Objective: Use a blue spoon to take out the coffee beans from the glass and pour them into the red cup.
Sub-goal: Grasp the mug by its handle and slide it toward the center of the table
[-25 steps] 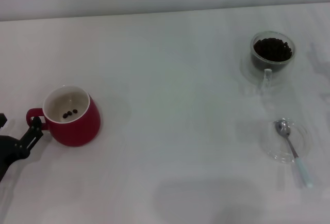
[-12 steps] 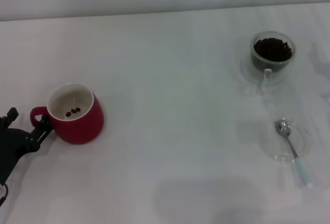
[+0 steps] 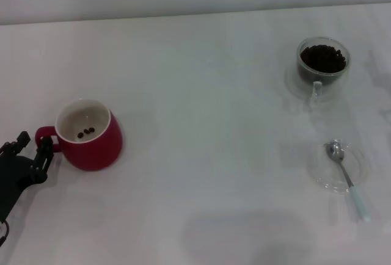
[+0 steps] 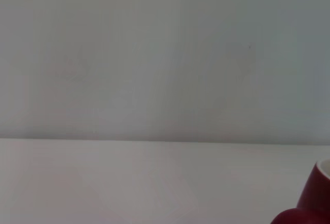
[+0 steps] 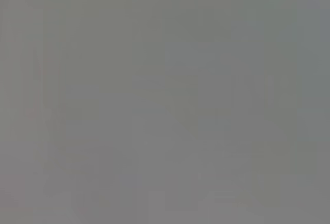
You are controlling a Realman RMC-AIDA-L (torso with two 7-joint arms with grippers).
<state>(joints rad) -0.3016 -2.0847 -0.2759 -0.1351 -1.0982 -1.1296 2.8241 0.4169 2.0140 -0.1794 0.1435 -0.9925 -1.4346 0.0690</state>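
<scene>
Between left gripper's open fingers: red cup [image 3: 91, 146] handle.

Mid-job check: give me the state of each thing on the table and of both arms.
red cup: upright, a few beans inside.
glass: upright, full of coffee beans.
blue spoon: lying on the clear saucer, untouched.
left gripper: jaws open, around the cup's handle.
right gripper: not in view.
</scene>
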